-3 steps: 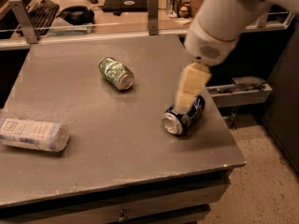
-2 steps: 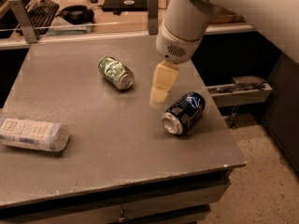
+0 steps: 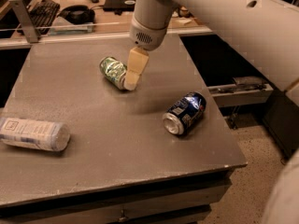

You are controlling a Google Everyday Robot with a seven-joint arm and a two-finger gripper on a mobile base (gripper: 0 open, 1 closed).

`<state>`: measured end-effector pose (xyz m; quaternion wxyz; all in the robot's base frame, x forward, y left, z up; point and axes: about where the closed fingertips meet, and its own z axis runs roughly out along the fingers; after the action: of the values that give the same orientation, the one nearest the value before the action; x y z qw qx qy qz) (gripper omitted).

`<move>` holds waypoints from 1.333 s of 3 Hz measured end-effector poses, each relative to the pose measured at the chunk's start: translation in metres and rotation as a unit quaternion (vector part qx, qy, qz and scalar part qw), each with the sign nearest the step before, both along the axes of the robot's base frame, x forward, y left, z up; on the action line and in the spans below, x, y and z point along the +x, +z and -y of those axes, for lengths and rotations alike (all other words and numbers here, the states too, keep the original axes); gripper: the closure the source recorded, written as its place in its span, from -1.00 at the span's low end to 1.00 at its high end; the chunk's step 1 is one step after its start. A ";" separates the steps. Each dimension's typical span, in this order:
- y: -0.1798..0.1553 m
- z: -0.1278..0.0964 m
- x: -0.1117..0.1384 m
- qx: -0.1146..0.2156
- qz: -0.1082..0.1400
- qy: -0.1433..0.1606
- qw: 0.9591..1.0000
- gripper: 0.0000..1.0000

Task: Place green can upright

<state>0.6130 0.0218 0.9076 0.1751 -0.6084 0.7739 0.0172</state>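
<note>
The green can [image 3: 112, 70] lies on its side on the grey table [image 3: 93, 129], towards the back middle, one silver end facing front right. My gripper [image 3: 132, 81] hangs from the white arm [image 3: 150, 17], and its cream finger [image 3: 135, 68] is in the air above the can's height, in front of that silver end in the view, not touching it. I see only one finger from this angle.
A blue can [image 3: 185, 113] lies on its side at the right of the table. A long white labelled cylinder [image 3: 33, 134] lies at the left edge. A keyboard [image 3: 41, 9] and headphones [image 3: 77, 14] sit on the desk behind. The table's right edge drops to the floor.
My gripper has moved left and back across the table, from over the blue can to the green can's right end. The cans have not moved.
</note>
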 end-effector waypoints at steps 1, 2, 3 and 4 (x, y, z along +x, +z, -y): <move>-0.003 -0.024 0.027 0.003 0.000 -0.029 1.000 -1.00; -0.011 -0.040 0.043 0.010 -0.013 -0.076 0.997 -1.00; -0.022 -0.064 0.050 0.013 -0.027 -0.143 0.989 -1.00; -0.027 -0.076 0.052 0.019 -0.037 -0.202 0.979 -1.00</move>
<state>0.6648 0.0976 0.8805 0.1578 -0.4352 0.8862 0.0182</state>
